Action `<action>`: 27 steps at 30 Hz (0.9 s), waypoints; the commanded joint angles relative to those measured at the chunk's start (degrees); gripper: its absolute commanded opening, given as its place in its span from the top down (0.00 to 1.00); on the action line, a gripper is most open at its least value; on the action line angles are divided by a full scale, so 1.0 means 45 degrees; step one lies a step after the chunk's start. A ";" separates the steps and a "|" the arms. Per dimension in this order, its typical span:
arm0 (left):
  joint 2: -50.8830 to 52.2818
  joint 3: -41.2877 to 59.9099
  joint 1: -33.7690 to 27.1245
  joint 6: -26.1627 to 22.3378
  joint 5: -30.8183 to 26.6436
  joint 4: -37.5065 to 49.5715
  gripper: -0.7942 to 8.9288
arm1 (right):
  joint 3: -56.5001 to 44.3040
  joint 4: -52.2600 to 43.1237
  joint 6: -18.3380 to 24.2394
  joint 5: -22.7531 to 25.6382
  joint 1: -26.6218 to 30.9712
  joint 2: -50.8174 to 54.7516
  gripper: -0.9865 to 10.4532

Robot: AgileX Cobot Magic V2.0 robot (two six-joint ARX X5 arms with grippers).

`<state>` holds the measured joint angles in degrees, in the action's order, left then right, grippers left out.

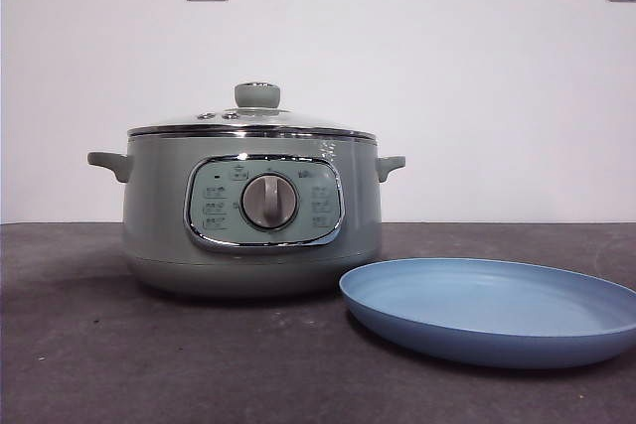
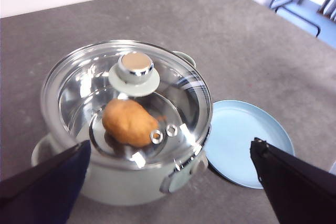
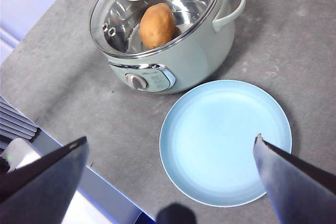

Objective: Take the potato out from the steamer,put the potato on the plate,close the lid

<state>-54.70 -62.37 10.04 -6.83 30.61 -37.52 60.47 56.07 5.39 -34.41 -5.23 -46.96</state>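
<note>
- Grey table (image 1: 89,345), white wall behind.
- Lid (image 2: 126,95) seated on steamer (image 1: 253,211), potato (image 2: 128,123) inside; left gripper (image 2: 168,182), jaws wide, hangs off to the side.
- Right gripper (image 3: 170,182), also wide, short of the plate (image 3: 226,140).

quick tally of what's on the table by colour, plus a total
green: 1, the steamer
clear glass: 1, the lid, shut on the steamer
blue: 1, the plate, empty
orange-brown: 1, the potato, inside the steamer
total: 4
</note>
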 commanded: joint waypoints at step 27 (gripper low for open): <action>-0.9928 -0.5226 0.2667 -0.1545 -0.2482 0.2239 0.16 | 0.0010 -0.0180 0.0010 0.0024 -0.0024 -0.0209 0.36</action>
<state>-98.98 -85.93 21.85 -13.06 19.44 -27.83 60.47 55.68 5.39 -34.35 -5.23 -47.90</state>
